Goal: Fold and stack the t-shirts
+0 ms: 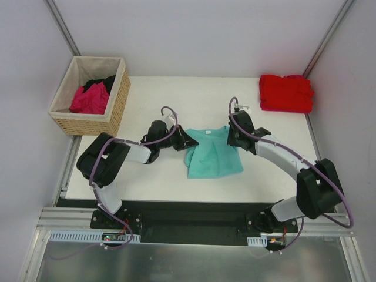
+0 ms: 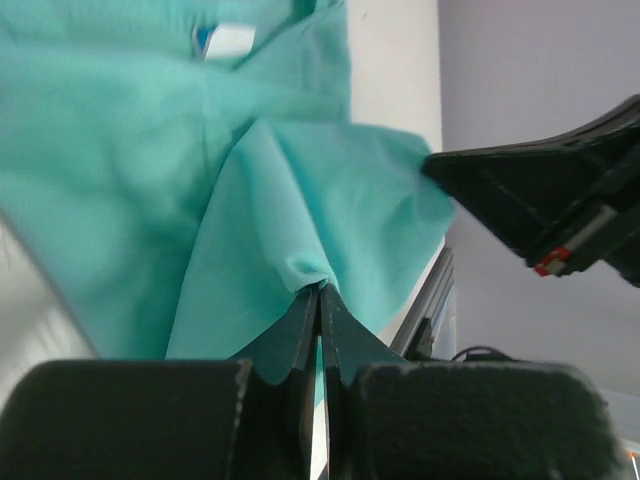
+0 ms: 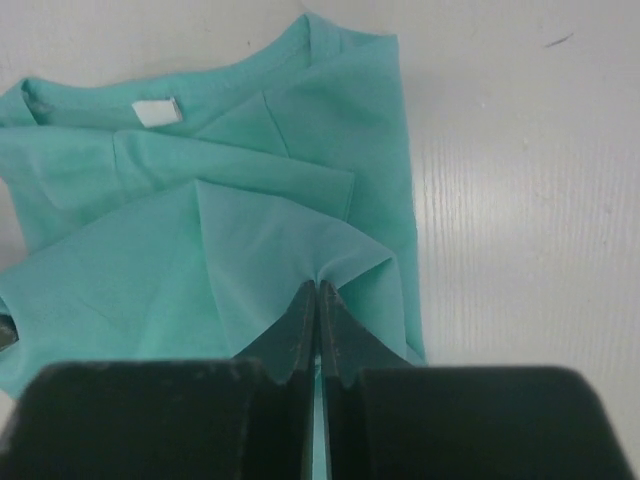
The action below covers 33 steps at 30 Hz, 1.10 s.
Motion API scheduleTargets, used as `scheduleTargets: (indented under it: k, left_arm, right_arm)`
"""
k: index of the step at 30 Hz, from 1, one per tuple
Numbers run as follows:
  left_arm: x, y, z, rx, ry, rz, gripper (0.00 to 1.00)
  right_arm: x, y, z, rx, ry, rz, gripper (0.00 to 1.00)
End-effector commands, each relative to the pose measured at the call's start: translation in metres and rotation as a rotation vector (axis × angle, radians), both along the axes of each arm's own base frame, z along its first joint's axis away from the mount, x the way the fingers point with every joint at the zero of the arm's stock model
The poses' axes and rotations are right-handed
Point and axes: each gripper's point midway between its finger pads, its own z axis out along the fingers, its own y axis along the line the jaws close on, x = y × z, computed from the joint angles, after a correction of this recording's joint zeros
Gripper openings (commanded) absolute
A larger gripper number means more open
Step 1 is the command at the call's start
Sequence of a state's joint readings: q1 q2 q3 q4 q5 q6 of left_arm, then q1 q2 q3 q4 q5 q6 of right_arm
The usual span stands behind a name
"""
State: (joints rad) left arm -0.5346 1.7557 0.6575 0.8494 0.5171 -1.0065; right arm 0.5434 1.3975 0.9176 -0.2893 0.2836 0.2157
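A teal t-shirt [image 1: 212, 154] lies partly folded at the table's middle, its white neck label [image 3: 157, 112] showing by the collar. My left gripper [image 2: 319, 290] is shut on a pinched fold of the teal cloth at the shirt's left side [image 1: 189, 141]. At the shirt's right side, my right gripper [image 3: 316, 288] is likewise shut on a pinch of teal cloth [image 1: 232, 136]. A folded red t-shirt [image 1: 286, 93] rests at the back right corner. Magenta [image 1: 90, 98] and black [image 1: 101, 83] t-shirts lie in the basket.
The woven tan basket [image 1: 119, 103] with beige lining stands at the table's back left corner. The right arm's black gripper body [image 2: 545, 195] shows in the left wrist view, just past the cloth. Grey walls close in on both sides.
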Motion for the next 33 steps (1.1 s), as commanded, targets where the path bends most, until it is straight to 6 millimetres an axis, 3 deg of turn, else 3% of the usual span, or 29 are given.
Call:
scheduleTargets:
  k: [1,6,10,16,24,26,27,29,30,31,32,33]
  left_arm:
    - [0.031,-0.008,0.046,-0.105,-0.125,-0.009,0.00]
    - [0.044,0.001,0.061,-0.108,-0.151,0.008,0.00]
    - [0.047,0.007,0.066,-0.095,-0.164,0.014,0.00]
    - [0.047,0.011,0.059,-0.088,-0.152,0.022,0.00]
    - [0.054,0.029,0.040,-0.040,-0.136,0.088,0.00]
    - [0.055,0.038,0.034,-0.015,-0.131,0.121,0.00]
    - [0.061,0.047,0.031,0.004,-0.129,0.163,0.00]
    - [0.063,0.059,0.025,0.037,-0.130,0.197,0.00]
    - [0.063,0.064,0.021,0.050,-0.121,0.209,0.00]
    - [0.067,0.071,0.018,0.063,-0.119,0.234,0.00]
    - [0.067,0.074,0.018,0.073,-0.128,0.237,0.00]
    - [0.067,0.076,0.017,0.079,-0.122,0.240,0.00]
  right_arm:
    - [0.047,0.016,0.023,0.076,-0.079,0.001,0.01]
    - [0.065,0.020,0.011,0.098,-0.047,-0.006,0.01]
    - [0.072,0.020,0.014,0.109,-0.055,-0.008,0.01]
    - [0.079,0.012,0.011,0.103,-0.053,-0.033,0.01]
    - [0.101,0.002,-0.022,0.087,0.012,-0.072,0.01]
    - [0.106,0.001,-0.027,0.088,0.025,-0.074,0.10]
    - [0.111,-0.001,-0.029,0.080,0.025,-0.077,0.26]
    - [0.114,-0.002,-0.031,0.068,0.034,-0.075,0.36]
    - [0.115,-0.004,-0.032,0.062,0.037,-0.076,0.52]
    - [0.118,-0.004,-0.030,0.055,0.030,-0.075,0.59]
    - [0.119,-0.006,-0.028,0.049,0.028,-0.078,0.81]
    - [0.120,-0.007,-0.023,0.046,0.020,-0.083,0.93]
